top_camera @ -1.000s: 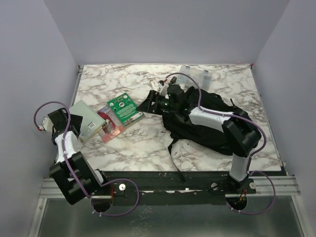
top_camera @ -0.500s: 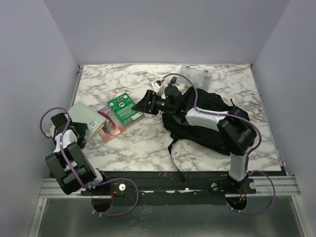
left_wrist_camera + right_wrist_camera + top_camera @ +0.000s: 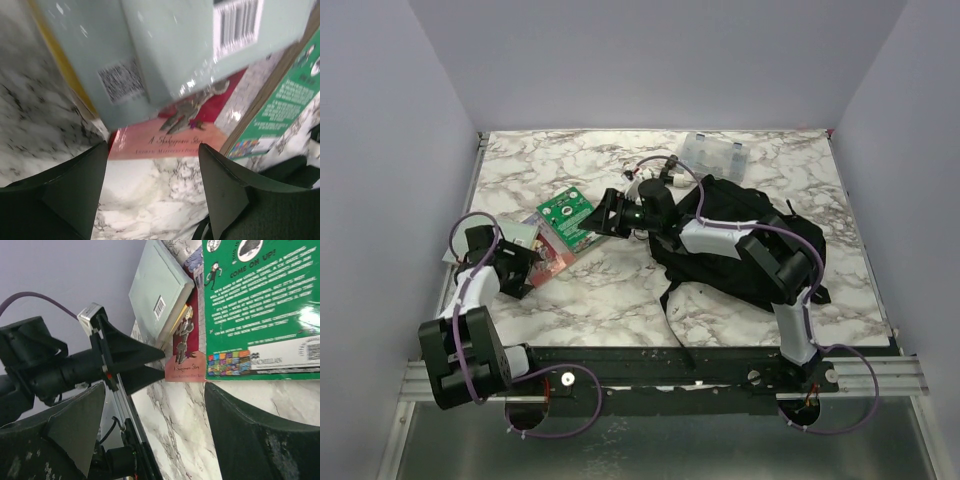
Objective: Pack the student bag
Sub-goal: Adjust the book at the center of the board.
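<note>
"Where is the student bag?"

"The student bag [image 3: 710,275] lies slumped on the right half of the marble surface [image 3: 620,300], partly under my right arm. The clear compartment box [image 3: 716,152] sits beyond it, near the far edge."

"What is your left tool doing?"

"My left tool [image 3: 152,150] hangs low over the near-left of the surface. Its jaws are apart and nothing is between them. Just ahead of its fingertips are the books: a pale grey-green book [image 3: 165,45] lies on top of a pink-and-red book [image 3: 165,145], and a green book [image 3: 287,100] is beside them on the right."

"Is it touching them?"

"I cannot tell. The tips are right at the pink-and-red book's near edge."

"And the right tool?"

"My right tool [image 3: 155,387] is spread wide and holds nothing. It reaches out to the left of the bag, well above the marble, and faces the green book's back cover, with my left tool beyond it."
</note>
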Controlling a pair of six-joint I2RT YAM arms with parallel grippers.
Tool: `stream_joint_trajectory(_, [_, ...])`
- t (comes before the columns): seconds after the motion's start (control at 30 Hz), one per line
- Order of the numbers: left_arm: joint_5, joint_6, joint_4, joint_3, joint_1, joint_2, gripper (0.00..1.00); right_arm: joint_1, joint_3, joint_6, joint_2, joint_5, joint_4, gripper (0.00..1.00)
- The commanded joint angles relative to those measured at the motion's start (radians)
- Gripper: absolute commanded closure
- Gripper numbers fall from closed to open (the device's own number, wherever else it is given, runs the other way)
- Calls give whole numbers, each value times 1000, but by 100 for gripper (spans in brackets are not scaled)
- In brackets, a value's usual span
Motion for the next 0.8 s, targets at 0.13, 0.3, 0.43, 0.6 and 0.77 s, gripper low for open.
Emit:
stream_joint_trajectory(0.13, [-61,150,-80,38,-70,-253,17,27,77,-6,76,-19,-11,17])
stream_joint_trajectory(0.3, [-199,242,-57,145,-72,-302,3,33,56,2,67,-18,0,17])
stream_joint_trajectory(0.43, [-219,239,135,178,-70,-238,2,35,22,5,40,-21,11,17])
stream_joint_trajectory(0.6, [-318,199,260,325,-69,-20,2,33,-57,-19,-41,-7,-5,17])
stream_joint_trajectory(0.77, [-364,243,258,604,-71,316,3,33,-111,-75,-125,17,-77,17])
